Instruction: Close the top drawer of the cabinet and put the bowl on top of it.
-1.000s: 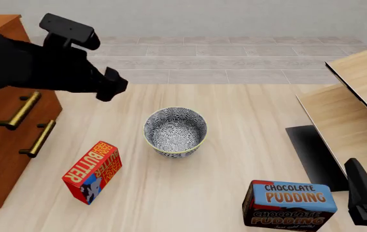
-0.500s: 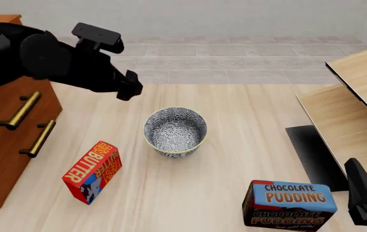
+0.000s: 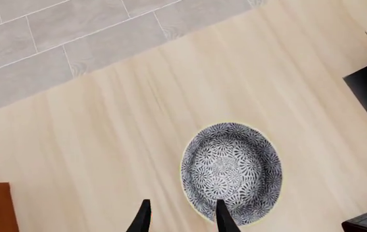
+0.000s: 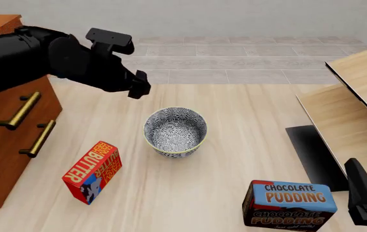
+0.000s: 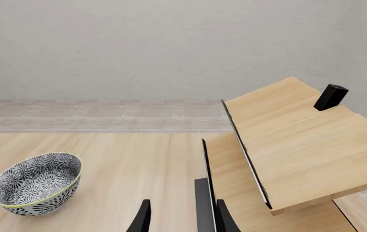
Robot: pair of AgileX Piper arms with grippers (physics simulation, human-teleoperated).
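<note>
My left gripper hangs above the table, fingers parted, nothing between them. The bowl sits upright just below and ahead of the fingertips, untouched. The cabinet stands ahead and to my left, well apart from the bowl. My right gripper is low at the near right, empty, fingers apart, pale shelving ahead.

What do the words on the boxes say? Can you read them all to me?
"BUTTER", in big yellow letters on the red butter box.
"CHOCOLATE PUDDING", in orange on the blue top of the pudding box.
"CHOCOLATE PUDDING", again on that box's dark front.
Smaller print on both boxes is too blurred to read.
</note>
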